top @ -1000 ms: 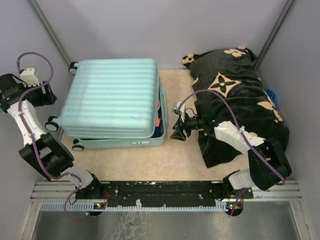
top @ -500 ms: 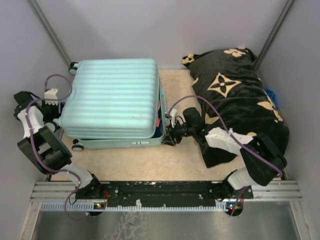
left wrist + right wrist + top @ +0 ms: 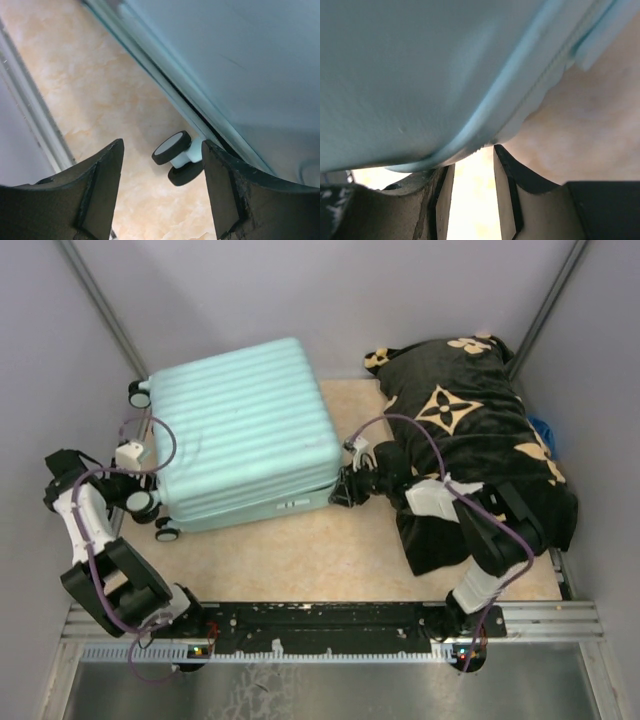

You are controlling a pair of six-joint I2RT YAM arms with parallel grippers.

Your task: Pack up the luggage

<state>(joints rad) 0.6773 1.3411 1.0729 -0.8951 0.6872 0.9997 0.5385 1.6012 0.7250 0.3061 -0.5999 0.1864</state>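
The suitcase point(image 3: 245, 430) ahead of the right gripper point(image 3: 340, 492) is pale mint-blue and ribbed, and the blanket point(image 3: 470, 430) behind it is black with tan flower motifs. Between the black fingers of the left gripper point(image 3: 162, 146), a black wheel point(image 3: 171, 147) with a white hub shows over the beige marbled tabletop point(image 3: 75, 75).

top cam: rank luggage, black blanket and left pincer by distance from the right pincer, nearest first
1. luggage: its near right corner sits right at the right pincer.
2. black blanket: just to the right, beside that arm.
3. left pincer: farthest, across the luggage by its left-side wheels.
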